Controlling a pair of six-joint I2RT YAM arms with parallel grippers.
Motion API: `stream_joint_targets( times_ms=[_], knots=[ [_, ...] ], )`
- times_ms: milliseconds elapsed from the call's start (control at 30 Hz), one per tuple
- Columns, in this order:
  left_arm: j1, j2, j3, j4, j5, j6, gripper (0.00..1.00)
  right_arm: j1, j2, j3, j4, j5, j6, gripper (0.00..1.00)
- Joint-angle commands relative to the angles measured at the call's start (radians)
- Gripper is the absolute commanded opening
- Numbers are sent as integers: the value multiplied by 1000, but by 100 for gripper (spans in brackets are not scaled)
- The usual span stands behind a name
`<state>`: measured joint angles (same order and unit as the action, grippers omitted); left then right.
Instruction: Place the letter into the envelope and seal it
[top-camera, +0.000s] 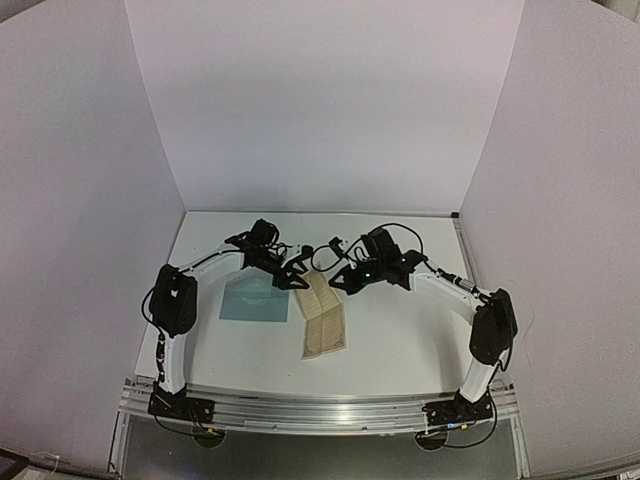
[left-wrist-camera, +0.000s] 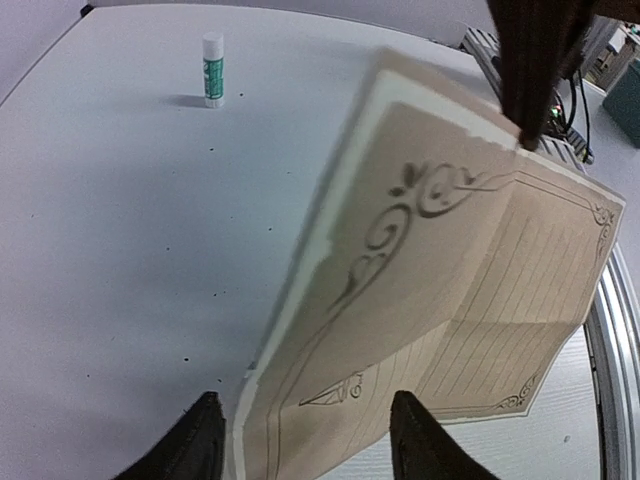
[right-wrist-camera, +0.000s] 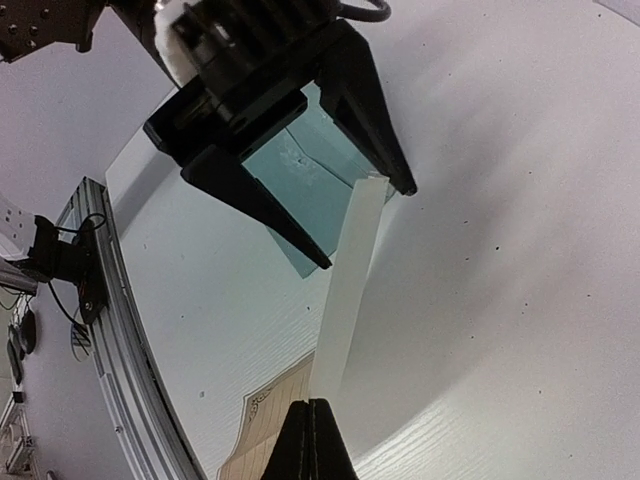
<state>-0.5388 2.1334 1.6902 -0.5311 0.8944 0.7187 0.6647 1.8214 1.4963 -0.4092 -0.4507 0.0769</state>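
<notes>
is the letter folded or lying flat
Partly folded: the letter bends at a crease, one half raised by the shut right gripper.

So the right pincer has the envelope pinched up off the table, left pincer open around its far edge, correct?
No: the right pincer pinches the letter; the envelope lies flat on the table, as the right wrist view shows. The left pincer is open around the letter's far edge.

We see a white tabletop (top-camera: 400, 340) boxed in by three plain white walls: back wall (top-camera: 320, 100), left wall (top-camera: 70, 200), right wall (top-camera: 570, 200). An aluminium rail (top-camera: 320, 412) runs along the near edge. Light is even, shadows soft. In the left wrist view we note small dark specks on the tabletop.
</notes>
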Motion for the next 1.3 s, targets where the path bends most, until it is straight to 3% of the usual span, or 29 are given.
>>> stream_joint_targets(
  times_ms=[0, 233, 533, 700, 867, 1067, 1267],
  knots=[
    [-3, -10, 58, -187, 81, 136, 37, 8, -24, 29, 31, 10, -16, 0],
    [-3, -38, 49, -231, 58, 141, 1, 7, -25, 15, 53, 20, -1, 0],
    [-3, -99, 48, -164, -112, 22, 0, 7, -58, -1, 55, 57, 34, 0],
    [-3, -216, -23, -153, -205, 244, 0, 7, -106, -26, 41, 94, 26, 56],
    [-3, -327, -96, -164, -225, 468, 0, 7, -184, -55, 5, 180, -14, 91],
    [-3, -369, -45, -173, -236, 456, 0, 7, -233, -52, -97, 261, -142, 93],
    [-5, -373, 21, -221, -240, 365, 0, 7, -223, -25, -157, 156, -177, 89]
  ],
)
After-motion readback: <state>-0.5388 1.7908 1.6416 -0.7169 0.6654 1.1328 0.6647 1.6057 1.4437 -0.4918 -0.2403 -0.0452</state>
